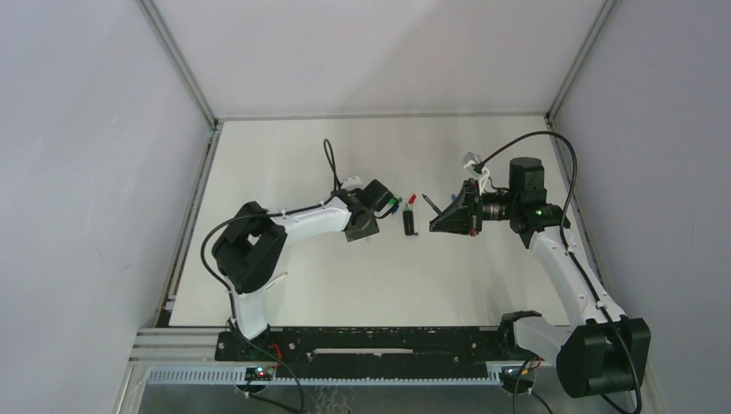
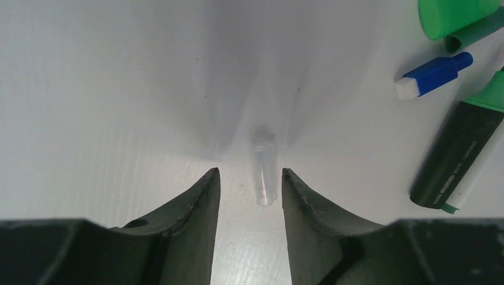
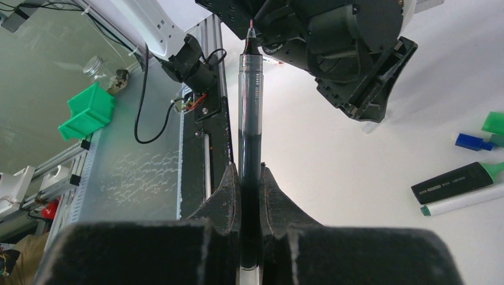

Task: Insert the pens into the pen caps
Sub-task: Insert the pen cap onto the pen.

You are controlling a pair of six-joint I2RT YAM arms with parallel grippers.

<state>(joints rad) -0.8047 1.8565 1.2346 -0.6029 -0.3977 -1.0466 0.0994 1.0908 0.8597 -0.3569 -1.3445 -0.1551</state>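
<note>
A clear pen cap (image 2: 264,175) lies on the white table between the fingertips of my left gripper (image 2: 249,172). The jaws stand open, with a gap on each side of the cap. Off to the right lie a blue cap (image 2: 434,75), a green cap (image 2: 454,15) and a black-barrelled marker (image 2: 460,151) with a green end. My right gripper (image 3: 249,169) is shut on a slim dark pen (image 3: 249,113) held above the table, its tip pointing toward the left arm. In the top view the right gripper (image 1: 441,220) faces the left gripper (image 1: 369,220).
A black marker (image 1: 409,224) and a small red cap (image 1: 412,199) lie between the two grippers. A white pen (image 3: 463,202) lies beside the black marker (image 3: 454,181). Grey walls enclose the table (image 1: 345,285) on the left, back and right.
</note>
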